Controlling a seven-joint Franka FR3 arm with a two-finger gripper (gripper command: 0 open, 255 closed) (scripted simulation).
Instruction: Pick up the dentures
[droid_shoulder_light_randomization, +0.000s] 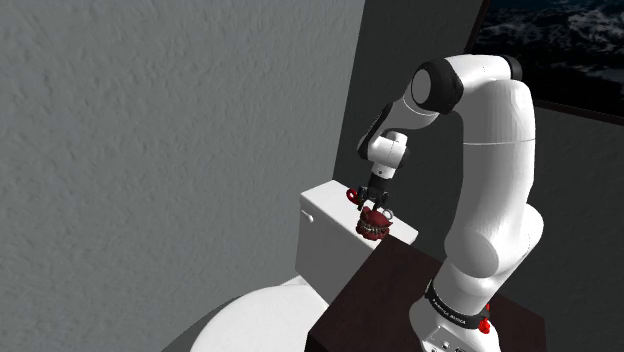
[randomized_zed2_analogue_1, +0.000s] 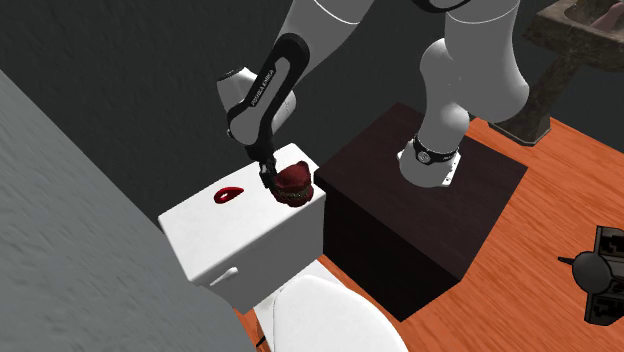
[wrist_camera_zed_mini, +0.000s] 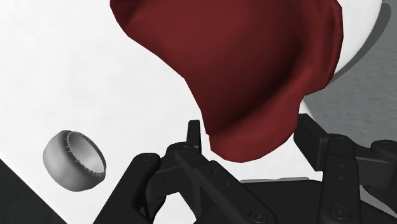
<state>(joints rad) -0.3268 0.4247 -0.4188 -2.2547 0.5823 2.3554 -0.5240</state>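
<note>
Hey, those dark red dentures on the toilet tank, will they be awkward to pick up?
Likely stiff: the dentures keep a rounded, moulded shape. Their smooth, curved surface might slip in a grasp. They sit near the edge of the white tank lid, so a nudge could tip them off.

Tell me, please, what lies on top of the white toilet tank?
On the tank lid: dark red dentures between the end effector's open fingers, a small red object apart from them, and a grey ring. The lid under the dentures is covered.
</note>
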